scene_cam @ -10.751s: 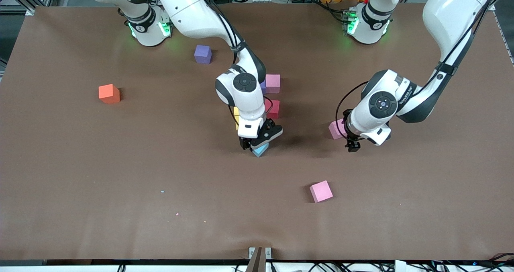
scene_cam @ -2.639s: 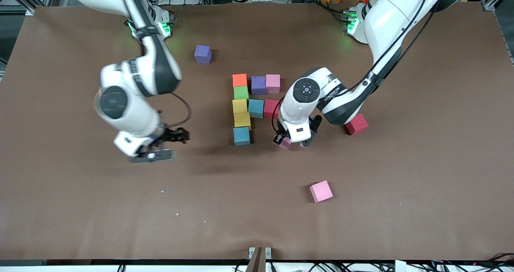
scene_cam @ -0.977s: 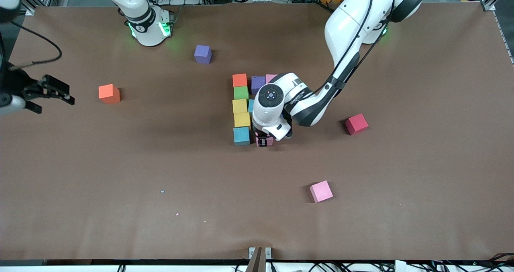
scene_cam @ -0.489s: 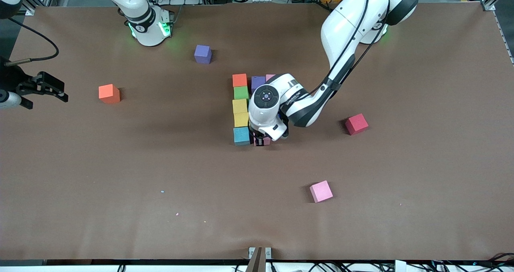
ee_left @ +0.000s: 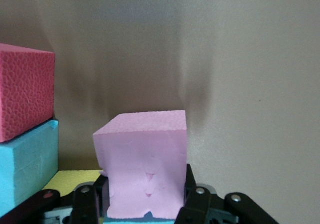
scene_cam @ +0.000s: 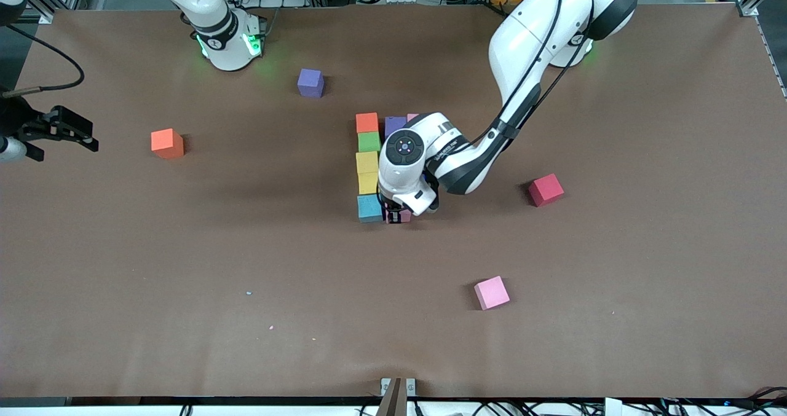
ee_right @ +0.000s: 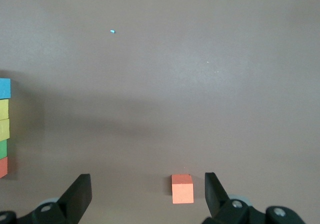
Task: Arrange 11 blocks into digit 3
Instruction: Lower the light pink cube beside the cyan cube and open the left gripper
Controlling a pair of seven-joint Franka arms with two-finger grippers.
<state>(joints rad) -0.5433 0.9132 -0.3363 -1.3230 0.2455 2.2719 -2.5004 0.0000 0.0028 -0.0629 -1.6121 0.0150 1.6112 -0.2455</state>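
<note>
Left gripper has carried pink block beside light blue block

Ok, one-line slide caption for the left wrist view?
Left gripper shut on a pink block, beside stacked-looking red and light blue blocks.

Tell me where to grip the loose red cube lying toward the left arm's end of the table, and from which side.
Come straight down on the red cube and close on two opposite vertical faces. It sits flat and alone, so every side is likely free, but it is turned askew to the figure's cubes; rotate the wrist so the fingers meet its faces flat.
</note>
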